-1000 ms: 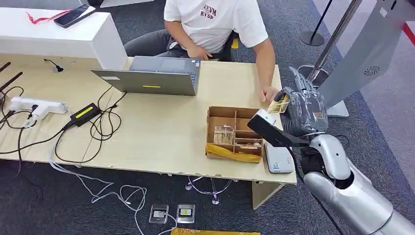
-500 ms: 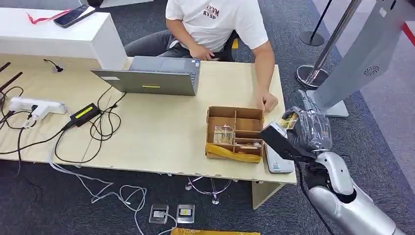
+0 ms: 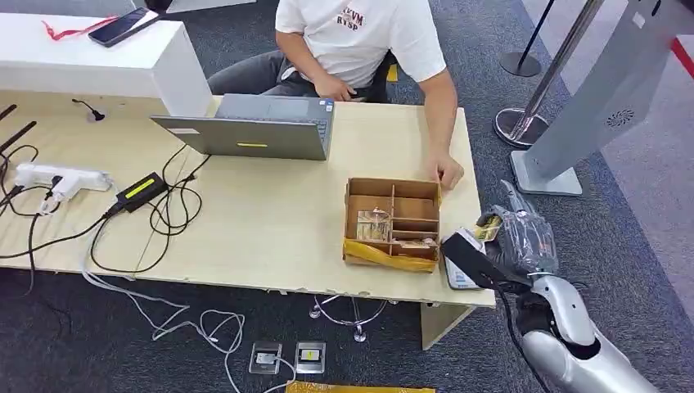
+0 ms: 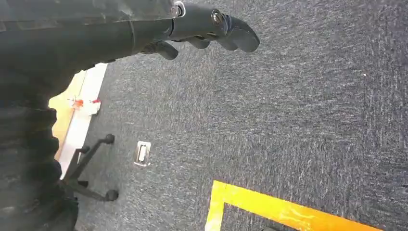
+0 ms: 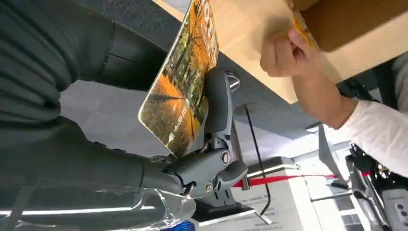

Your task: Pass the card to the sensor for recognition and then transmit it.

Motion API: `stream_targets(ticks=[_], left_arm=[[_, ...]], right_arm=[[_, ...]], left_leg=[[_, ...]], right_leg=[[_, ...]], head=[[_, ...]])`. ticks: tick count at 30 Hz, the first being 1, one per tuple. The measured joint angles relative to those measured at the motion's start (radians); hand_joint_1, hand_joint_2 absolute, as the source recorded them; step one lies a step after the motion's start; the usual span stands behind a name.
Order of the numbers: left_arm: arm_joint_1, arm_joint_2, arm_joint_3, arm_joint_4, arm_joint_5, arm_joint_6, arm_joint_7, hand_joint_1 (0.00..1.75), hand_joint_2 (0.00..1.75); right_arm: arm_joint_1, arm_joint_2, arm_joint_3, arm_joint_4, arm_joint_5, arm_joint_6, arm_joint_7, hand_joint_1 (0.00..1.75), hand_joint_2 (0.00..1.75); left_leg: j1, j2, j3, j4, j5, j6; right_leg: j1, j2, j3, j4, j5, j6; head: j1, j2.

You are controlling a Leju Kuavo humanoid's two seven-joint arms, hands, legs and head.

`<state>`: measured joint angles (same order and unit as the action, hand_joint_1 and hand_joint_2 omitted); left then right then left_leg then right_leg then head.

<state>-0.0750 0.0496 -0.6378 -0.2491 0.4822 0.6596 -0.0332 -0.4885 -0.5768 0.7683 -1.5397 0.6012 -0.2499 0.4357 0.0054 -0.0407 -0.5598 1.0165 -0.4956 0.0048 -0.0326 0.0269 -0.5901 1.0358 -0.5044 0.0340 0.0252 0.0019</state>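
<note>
The right hand (image 3: 518,239) hangs just off the right edge of the surface (image 3: 270,213), its fingers (image 5: 217,103) pinching the card (image 3: 488,228). In the right wrist view the card (image 5: 185,82) shows an orange, autumn-coloured print and is clamped flat between a thumb on one face and fingers on the other. The card sits above and just to the right of the white sensor (image 3: 457,273), a small flat box lying on the surface at its front right corner, partly hidden behind the arm's dark wrist piece; I cannot tell whether card and sensor touch. Just left of the sensor stands a cardboard box (image 3: 393,223) with dividers. A person's hand (image 3: 449,173) rests on the surface beside the far right corner of that box. A grey laptop (image 3: 255,128) stands further back, with cables (image 3: 168,205) to its left. The left hand (image 4: 207,30) hangs over the dark carpet (image 4: 288,120), holding nothing, its fingers stretched out.
</note>
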Motion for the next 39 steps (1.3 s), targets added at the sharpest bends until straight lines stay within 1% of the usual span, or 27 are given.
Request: stream_targets(ticks=[5, 9, 14, 21, 26, 39], left_arm=[[-0.001, 0.000, -0.003, 0.000, 0.012, 0.000, 0.000, 0.00, 1.75], [-0.002, 0.000, -0.009, 0.000, 0.025, 0.000, 0.000, 0.00, 1.75], [-0.002, 0.000, -0.019, 0.000, 0.034, 0.000, 0.000, 0.00, 1.75], [-0.002, 0.000, -0.035, 0.000, 0.042, -0.001, 0.000, 0.00, 1.75], [-0.002, 0.001, -0.051, 0.000, 0.047, -0.001, 0.001, 0.00, 1.75], [-0.002, 0.001, -0.075, 0.000, 0.048, 0.000, 0.001, 0.00, 1.75]], right_arm=[[-0.001, 0.024, 0.020, 0.041, -0.008, 0.021, -0.013, 1.75, 1.75], [-0.008, 0.057, 0.038, 0.107, -0.046, 0.027, -0.037, 1.75, 1.75], [-0.014, 0.089, 0.058, 0.197, -0.081, 0.022, -0.064, 1.75, 1.75], [-0.020, 0.132, 0.074, 0.336, -0.110, -0.003, -0.097, 1.75, 1.75], [-0.020, 0.138, 0.073, 0.393, -0.123, -0.014, -0.107, 1.75, 1.75], [-0.020, 0.143, 0.058, 0.455, -0.145, -0.031, -0.126, 1.75, 1.75]], left_leg=[[0.000, 0.000, 0.000, 0.000, 0.000, 0.000], [0.000, 0.000, 0.000, 0.000, 0.000, 0.000], [0.000, 0.000, 0.000, 0.000, 0.000, 0.000], [0.000, 0.000, 0.000, 0.000, 0.000, 0.000], [0.000, 0.000, 0.000, 0.000, 0.000, 0.000], [0.000, 0.001, 0.003, 0.000, 0.000, 0.000]], right_leg=[[0.000, 0.000, 0.000, 0.000, 0.000, 0.000], [0.000, 0.000, 0.000, 0.000, 0.000, 0.000], [0.000, 0.000, 0.000, 0.000, 0.000, 0.000], [0.000, 0.000, 0.000, 0.000, 0.000, 0.000], [0.000, 0.000, 0.000, 0.000, 0.000, 0.000], [0.000, 0.001, 0.002, 0.000, 0.000, 0.000]], head=[[0.000, 0.000], [0.000, 0.000], [0.000, 0.000], [0.000, 0.000], [0.000, 0.000], [0.000, 0.000]])
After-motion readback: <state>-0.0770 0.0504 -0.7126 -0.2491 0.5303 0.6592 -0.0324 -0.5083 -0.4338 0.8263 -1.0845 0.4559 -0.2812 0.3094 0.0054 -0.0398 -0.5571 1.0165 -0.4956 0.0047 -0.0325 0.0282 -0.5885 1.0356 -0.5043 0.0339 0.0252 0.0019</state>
